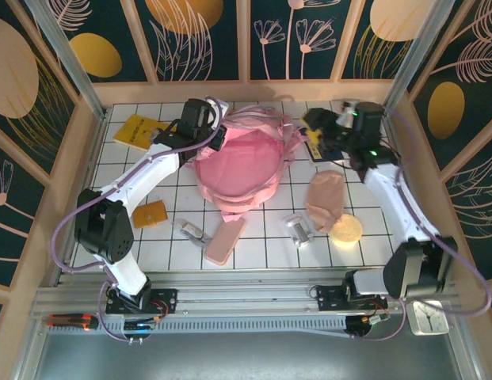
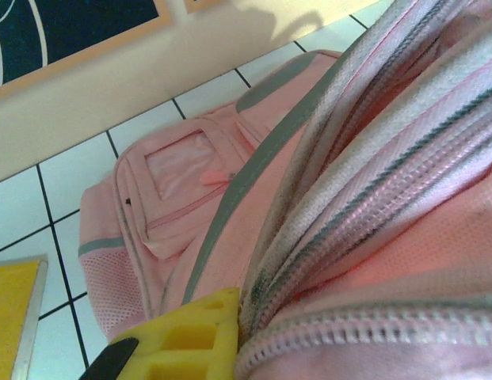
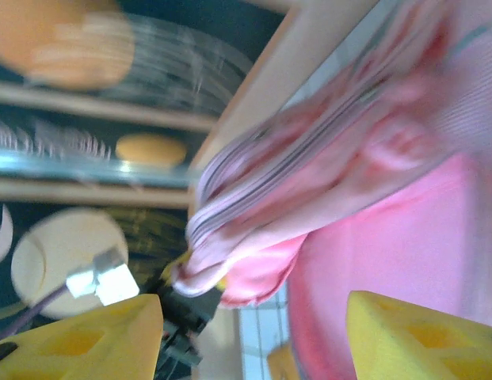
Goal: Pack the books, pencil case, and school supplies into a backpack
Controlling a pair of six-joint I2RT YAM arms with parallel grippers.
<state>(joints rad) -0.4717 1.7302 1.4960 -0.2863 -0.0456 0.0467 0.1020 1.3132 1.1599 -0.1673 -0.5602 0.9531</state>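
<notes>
Centrally on the table (image 1: 261,255), the backpack (image 1: 238,168) is laid flat. The left gripper (image 1: 216,134) is set at its far left rim. In the left wrist view one yellow finger (image 2: 190,332) is seen with the zip edge (image 2: 364,324) pressed against it, and the jaws are clamped on it. The right gripper (image 3: 253,317) is held open, its fingers well apart with nothing between, just right of the backpack and over the navy book (image 1: 321,152). The yellow book (image 1: 136,131) is found far left and the orange pad (image 1: 150,214) near left. The pencil case (image 1: 224,241) lies just near of the backpack, with a silver clip (image 1: 194,233) at its left and another (image 1: 297,229) to its right.
</notes>
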